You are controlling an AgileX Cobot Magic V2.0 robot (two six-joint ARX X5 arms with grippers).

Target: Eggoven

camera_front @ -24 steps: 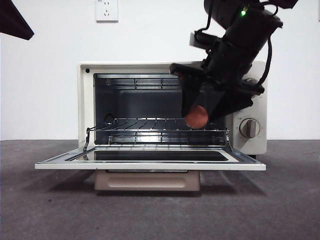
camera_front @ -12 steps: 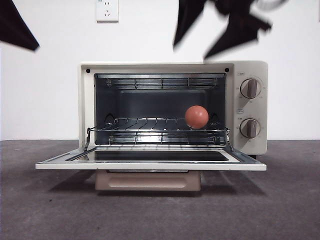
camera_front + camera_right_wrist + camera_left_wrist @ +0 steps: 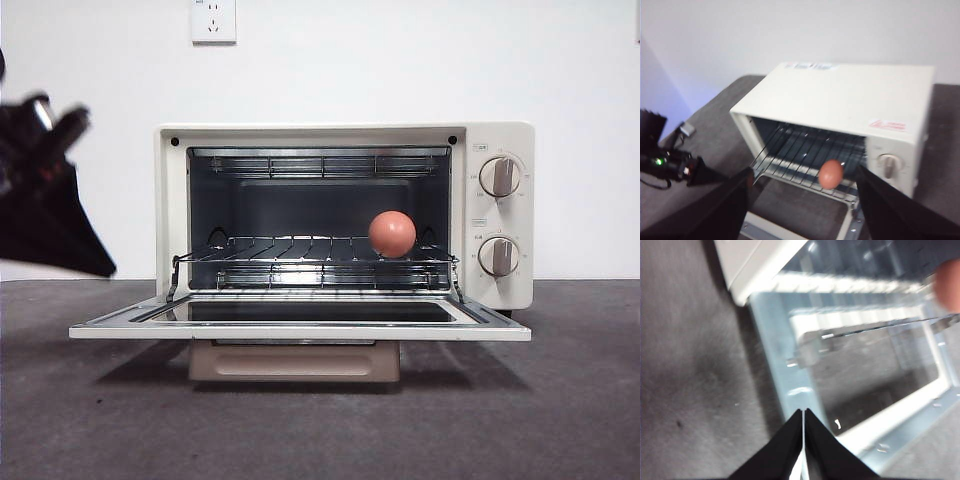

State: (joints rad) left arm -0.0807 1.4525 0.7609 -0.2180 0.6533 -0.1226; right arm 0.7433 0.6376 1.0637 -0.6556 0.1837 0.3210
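On the oven (image 3: 340, 215) rack, the egg (image 3: 392, 233) sits clear of both jaws: left together, right apart.

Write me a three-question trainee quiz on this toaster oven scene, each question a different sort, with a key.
1. True or false: the egg sits on the wire rack inside the toaster oven.
2. The oven door is: A) shut, B) folded down flat, C) removed.
3. Fill in: the left hand has its jaws ____, and hangs over the door's left side.

Key: 1 true; 2 B; 3 shut. The right hand is open, high above the oven.
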